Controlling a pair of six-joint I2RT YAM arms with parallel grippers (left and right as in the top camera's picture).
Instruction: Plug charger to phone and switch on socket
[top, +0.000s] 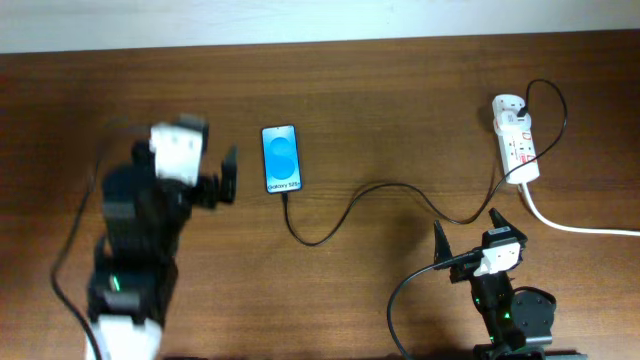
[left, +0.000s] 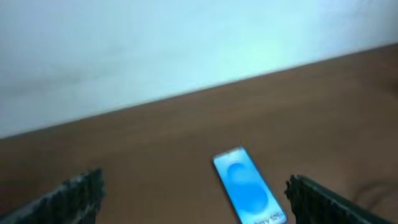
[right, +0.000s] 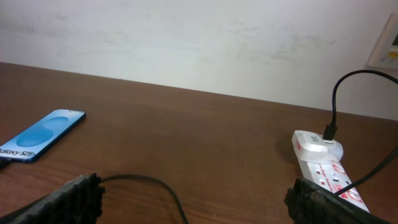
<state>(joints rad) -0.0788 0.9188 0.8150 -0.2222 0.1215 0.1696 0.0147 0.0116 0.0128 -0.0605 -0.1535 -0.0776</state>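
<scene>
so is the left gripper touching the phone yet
Apart. The overhead view shows a strip of table between the left gripper and the phone, and the open fingers hold nothing.

In the overhead view the left arm (top: 135, 215) is smeared by blur. The left wrist view is soft throughout; there the phone (left: 249, 186) is cut off at 6 o'clock and its lettering cannot be read. In the right wrist view the socket (right: 323, 163) is partly hidden behind a finger, and its switch positions cannot be told. Whether the charger (top: 385, 185) is seated in the phone is too small to judge overhead.
</scene>
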